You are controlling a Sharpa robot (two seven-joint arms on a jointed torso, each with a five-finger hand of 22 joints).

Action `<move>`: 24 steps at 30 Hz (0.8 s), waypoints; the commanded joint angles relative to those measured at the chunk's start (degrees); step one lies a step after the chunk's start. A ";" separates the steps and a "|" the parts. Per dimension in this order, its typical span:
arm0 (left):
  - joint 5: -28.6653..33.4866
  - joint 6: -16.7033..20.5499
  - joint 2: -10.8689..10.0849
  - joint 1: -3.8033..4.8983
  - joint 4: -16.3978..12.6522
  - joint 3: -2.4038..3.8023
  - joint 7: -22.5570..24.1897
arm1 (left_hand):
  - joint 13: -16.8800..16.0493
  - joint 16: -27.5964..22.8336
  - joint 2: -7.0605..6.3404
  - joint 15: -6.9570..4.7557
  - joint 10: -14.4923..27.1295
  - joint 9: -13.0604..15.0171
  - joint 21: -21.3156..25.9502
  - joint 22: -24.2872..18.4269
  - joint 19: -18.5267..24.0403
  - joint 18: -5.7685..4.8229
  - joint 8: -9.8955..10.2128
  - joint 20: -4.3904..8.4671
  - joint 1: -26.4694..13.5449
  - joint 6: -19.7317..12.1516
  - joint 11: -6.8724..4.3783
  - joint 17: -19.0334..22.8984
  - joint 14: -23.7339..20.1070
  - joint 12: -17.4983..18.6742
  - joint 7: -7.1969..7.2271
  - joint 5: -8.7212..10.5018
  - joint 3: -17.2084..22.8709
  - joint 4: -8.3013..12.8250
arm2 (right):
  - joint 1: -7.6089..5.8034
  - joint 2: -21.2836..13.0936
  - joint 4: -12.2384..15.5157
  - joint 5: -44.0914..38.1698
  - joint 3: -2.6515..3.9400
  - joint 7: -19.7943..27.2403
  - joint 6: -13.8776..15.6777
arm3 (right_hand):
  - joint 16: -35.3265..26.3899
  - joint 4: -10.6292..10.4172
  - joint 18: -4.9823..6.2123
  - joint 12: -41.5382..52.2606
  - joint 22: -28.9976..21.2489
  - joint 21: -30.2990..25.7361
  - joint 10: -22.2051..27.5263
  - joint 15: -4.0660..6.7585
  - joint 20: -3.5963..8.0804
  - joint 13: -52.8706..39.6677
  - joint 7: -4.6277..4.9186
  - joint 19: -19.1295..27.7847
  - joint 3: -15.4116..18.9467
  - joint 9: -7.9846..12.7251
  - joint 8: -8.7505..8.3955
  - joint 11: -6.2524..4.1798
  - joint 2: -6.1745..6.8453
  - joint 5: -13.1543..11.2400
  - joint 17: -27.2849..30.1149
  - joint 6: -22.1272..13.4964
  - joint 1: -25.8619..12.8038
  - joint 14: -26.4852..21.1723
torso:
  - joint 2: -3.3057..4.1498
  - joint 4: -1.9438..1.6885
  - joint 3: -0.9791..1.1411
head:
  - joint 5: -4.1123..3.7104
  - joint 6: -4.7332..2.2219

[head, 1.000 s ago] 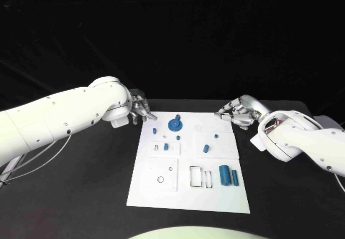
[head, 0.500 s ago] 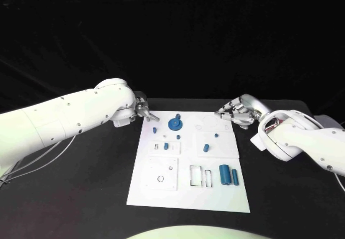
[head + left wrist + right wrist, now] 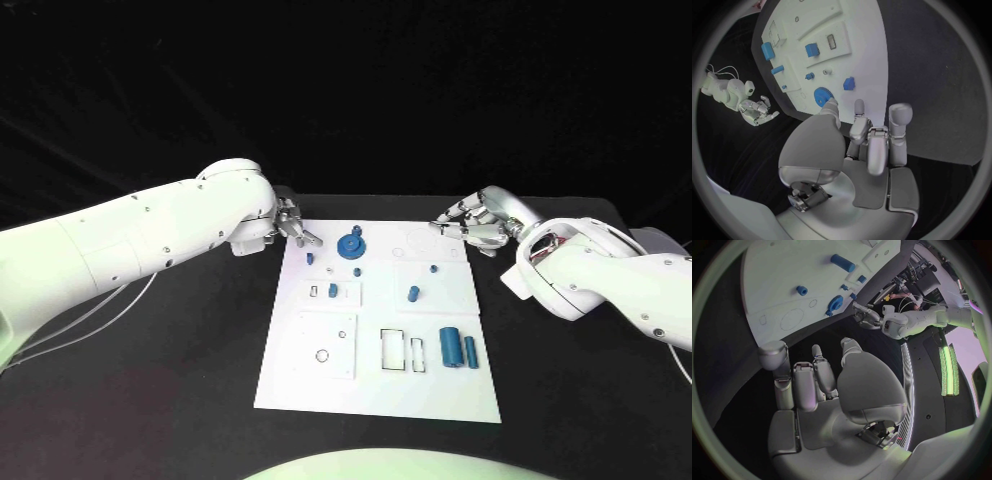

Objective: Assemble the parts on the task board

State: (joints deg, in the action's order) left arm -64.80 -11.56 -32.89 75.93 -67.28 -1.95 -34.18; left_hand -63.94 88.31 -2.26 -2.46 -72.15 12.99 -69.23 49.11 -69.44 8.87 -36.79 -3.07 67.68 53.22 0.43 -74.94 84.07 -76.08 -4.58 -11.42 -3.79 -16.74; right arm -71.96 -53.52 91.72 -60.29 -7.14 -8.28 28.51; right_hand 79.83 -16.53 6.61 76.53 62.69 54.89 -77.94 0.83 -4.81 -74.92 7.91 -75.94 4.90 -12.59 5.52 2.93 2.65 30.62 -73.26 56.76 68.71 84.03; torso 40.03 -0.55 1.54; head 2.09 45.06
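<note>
The white task board (image 3: 378, 330) lies on the black surface (image 3: 159, 400), its long axis running away from the robot. Two blue cylinders (image 3: 459, 350) lie side by side near its right edge — pointing the same way. Left robot hand (image 3: 289, 226) and right robot hand (image 3: 473, 224) flank the far corners, fingers apart, holding nothing.

White task board (image 3: 447, 385), small blue parts (image 3: 459, 350) on it

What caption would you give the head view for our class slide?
Two robot hands, left and right, poised empty at the far corners of a white board dotted with small blue parts.
</note>
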 commanded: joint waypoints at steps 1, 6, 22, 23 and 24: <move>0.86 -2.19 0.29 -0.37 0.13 -0.03 -0.53 | 0.05 0.21 0.50 -0.48 -0.31 0.11 -0.33 0.15 -0.38 -1.15 -0.23 -0.03 -0.03 0.33 -0.03 -11.59 4.91 -0.05 0.28 -0.02 -0.45 0.04 | 0.12 0.07 0.02 -0.22 0.00 0.55 -0.11 | -0.32 0.03 0.55 -0.06 0.02 -0.33 0.26 0.44 0.03 -0.08 -0.17 0.08 0.35 -0.09 0.26 0.10 -0.22 0.29 -0.09 0.02 -0.52 2.27 | -0.04 -0.01 0.00 | 0.06 0.14; 0.89 -2.78 0.54 -0.78 0.24 -0.06 -0.79 | 0.23 0.23 0.54 -0.57 -0.22 0.22 -0.40 0.16 -0.34 -1.14 -0.22 0.04 0.50 0.35 -0.13 -11.62 4.92 0.05 0.36 -0.05 -0.44 0.10 | 0.18 0.10 0.05 -0.21 0.00 0.56 -0.11 | -0.32 0.03 0.55 -0.06 0.02 -0.33 0.26 0.44 0.03 -0.08 -0.17 0.08 0.35 -0.09 0.26 0.10 -0.22 0.29 -0.09 0.02 -0.52 2.27 | -0.04 -0.04 -0.03 | 0.04 0.19; 1.15 -2.80 0.98 -1.58 0.55 -0.07 -0.80 | 0.25 0.30 1.45 -0.74 -0.29 0.58 -0.71 0.46 -0.28 -1.18 -0.10 0.20 2.14 0.42 -0.29 -11.77 4.97 0.14 0.50 -0.11 0.03 0.07 | 0.30 0.21 0.06 -0.16 0.00 0.65 -0.11 | -0.31 0.04 0.55 -0.05 -0.01 -0.38 0.26 0.44 0.03 -0.09 -0.17 0.10 0.37 -0.09 0.26 0.10 -0.26 0.34 -0.13 0.01 -0.50 2.27 | -0.07 0.01 -0.02 | 0.13 0.32; 1.18 -2.63 0.98 -1.59 0.54 -0.07 -0.80 | 0.25 0.29 1.64 -0.76 -0.31 0.63 -0.74 0.50 -0.27 -1.18 -0.09 0.21 2.36 0.44 -0.31 -11.76 4.97 0.15 0.53 -0.12 0.14 0.08 | 0.30 0.21 0.05 -0.16 0.01 0.65 -0.11 | -0.31 0.04 0.55 -0.05 -0.01 -0.38 0.26 0.44 0.03 -0.09 -0.17 0.10 0.37 -0.09 0.26 0.10 -0.26 0.34 -0.13 0.01 -0.50 2.27 | -0.08 0.03 0.00 | 0.14 0.30; 1.22 -2.44 0.99 -1.60 0.52 -0.07 -0.79 | 0.24 0.30 1.79 -0.77 -0.33 0.66 -0.76 0.51 -0.26 -1.18 -0.08 0.22 2.53 0.45 -0.32 -11.77 4.97 0.15 0.54 -0.13 0.24 0.09 | 0.30 0.21 0.04 -0.15 0.01 0.64 -0.12 | -0.31 0.04 0.55 -0.05 -0.01 -0.38 0.26 0.44 0.03 -0.09 -0.17 0.10 0.37 -0.09 0.26 0.10 -0.26 0.34 -0.13 0.01 -0.50 2.27 | -0.07 0.03 0.00 | 0.12 0.35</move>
State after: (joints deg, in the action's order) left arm -64.09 -13.75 -32.08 74.36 -66.71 -2.05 -34.91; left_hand -63.62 88.31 -0.37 -2.87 -72.35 13.59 -69.68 49.57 -69.43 8.88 -36.79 -3.07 69.57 53.43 0.23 -74.92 84.08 -76.08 -4.37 -11.42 -3.93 -16.59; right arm -71.71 -53.36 91.74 -60.24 -7.14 -8.17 28.51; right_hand 79.83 -16.53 6.61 76.53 62.70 54.89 -77.94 0.83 -4.81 -74.91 7.91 -75.94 4.90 -12.58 5.52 2.93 2.65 30.62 -73.34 56.76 68.71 84.03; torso 39.96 -0.55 1.51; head 2.25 45.35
